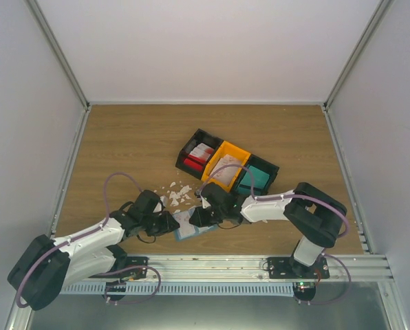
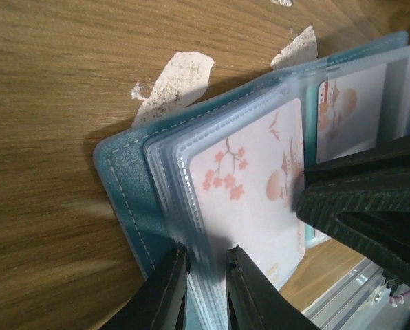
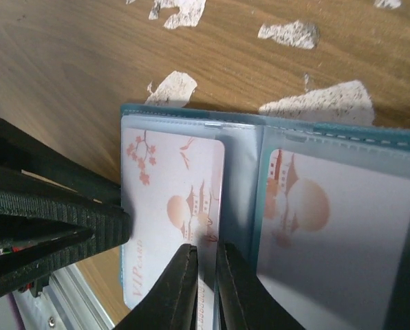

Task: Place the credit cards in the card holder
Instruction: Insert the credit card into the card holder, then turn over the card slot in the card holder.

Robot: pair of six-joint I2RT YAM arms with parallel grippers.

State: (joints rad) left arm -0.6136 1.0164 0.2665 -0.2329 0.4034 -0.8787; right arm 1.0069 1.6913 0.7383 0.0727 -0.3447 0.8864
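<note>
Your card holder (image 1: 190, 230) lies open on the table (image 1: 122, 137), on the near side of the row of bins (image 1: 225, 165). You see the left gripper (image 2: 206, 292) open at the edge of its clear sleeves (image 2: 165, 179) and the right gripper (image 3: 206, 289) slightly open at the edge of a credit card (image 3: 167, 199). White scraps (image 1: 177, 194) lie between holder and bins.

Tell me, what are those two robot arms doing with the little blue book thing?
They are putting cards into a card holder. The left arm's fingers are open at the edge of its clear pocket pages. The right arm's fingers are slightly open at the edge of a pink-blossom card that looks to be going into a pocket. Another card already sits in the pocket beside it. White scraps lie on the table nearby.
</note>
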